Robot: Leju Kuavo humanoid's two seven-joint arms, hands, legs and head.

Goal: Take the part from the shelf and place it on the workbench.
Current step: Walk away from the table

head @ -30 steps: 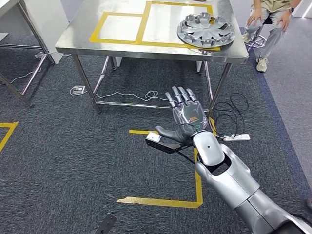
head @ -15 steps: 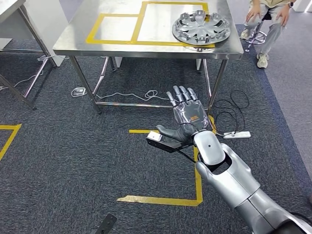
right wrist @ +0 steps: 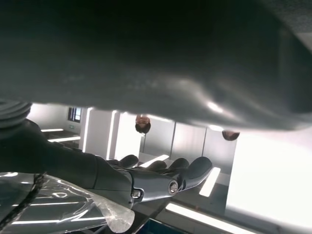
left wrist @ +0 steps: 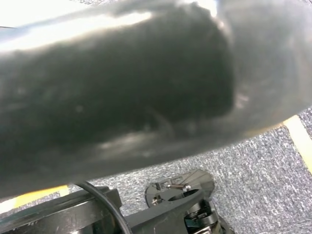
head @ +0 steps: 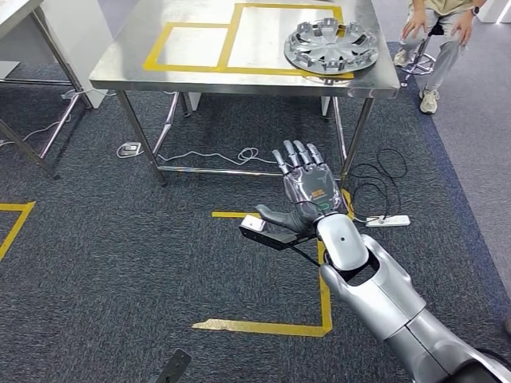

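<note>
The right hand (head: 304, 191) is stretched out flat over the dark carpet (head: 108, 255), palm turned down, fingers (head: 296, 153) straight and a little apart, thumb sticking out to the side. It grasps nothing. In the right wrist view the same hand (right wrist: 158, 178) shows its fingers extended and bare, with ceiling lights behind them. The silver right arm (head: 386, 303) reaches in from the lower right of the head view.

The left hand cannot be made out: the left wrist view is mostly taken up by a blurred dark shape, so whether that hand is released or clenched cannot be told.

The part, a round silver wheel cover (head: 330, 46), lies flat on the steel counter (head: 199, 73), near its right end. It rests partly inside the larger of two yellow-taped rectangles (head: 241, 32) marked on the counter top, with its nearer edge lying over the tape line. It is well apart from the right hand, which is out in front of the counter and lower than its top.

Under the counter, white and black cables (head: 241, 155) lie on the carpet, and a white power strip (head: 389, 221) sits near the counter's right front leg. Yellow tape lines (head: 325, 295) mark the floor beneath the arm. A seated person (head: 443, 32) is beyond the counter's right end, hands on knees.
</note>
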